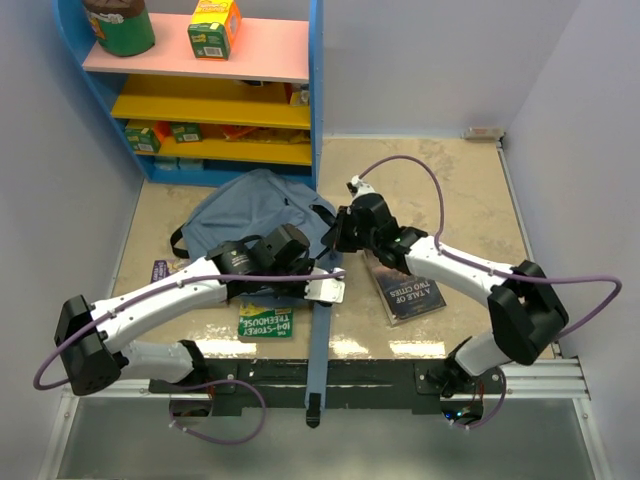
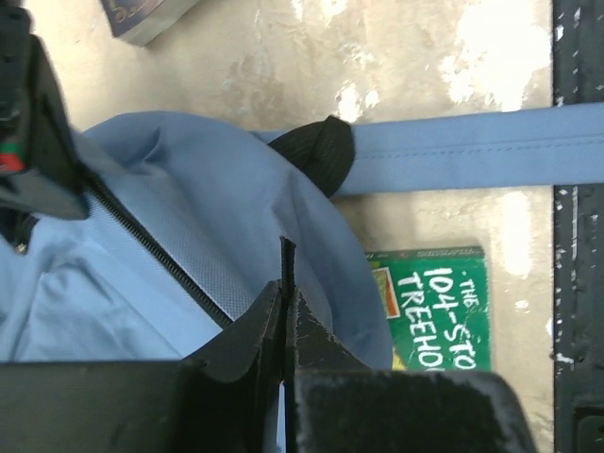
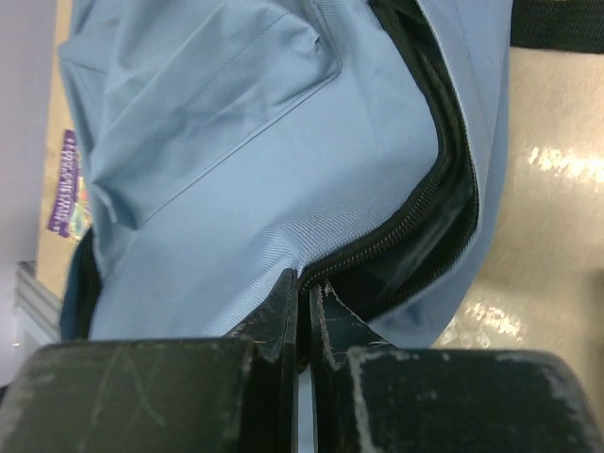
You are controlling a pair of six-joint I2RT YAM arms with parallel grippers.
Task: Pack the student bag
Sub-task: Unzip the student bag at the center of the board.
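The left gripper [image 2: 286,278] and the right gripper [image 3: 304,288] each press their fingers together at the bag [image 1: 255,215], maybe pinching its cloth.

We find the bag [image 1: 250,210] on the table [image 1: 450,180], left of centre, just before the shelf [image 1: 260,50] at the back left. Its strap [image 1: 318,350] leads from the bag's right side toward us and over the near edge. The Treehouse book [image 1: 265,323] lies before the bag, left of the strap, and the Two Cities book [image 1: 408,292] lies right of it. The left gripper [image 2: 286,274] is over the bag's near part, the right gripper [image 3: 304,283] at its right edge.
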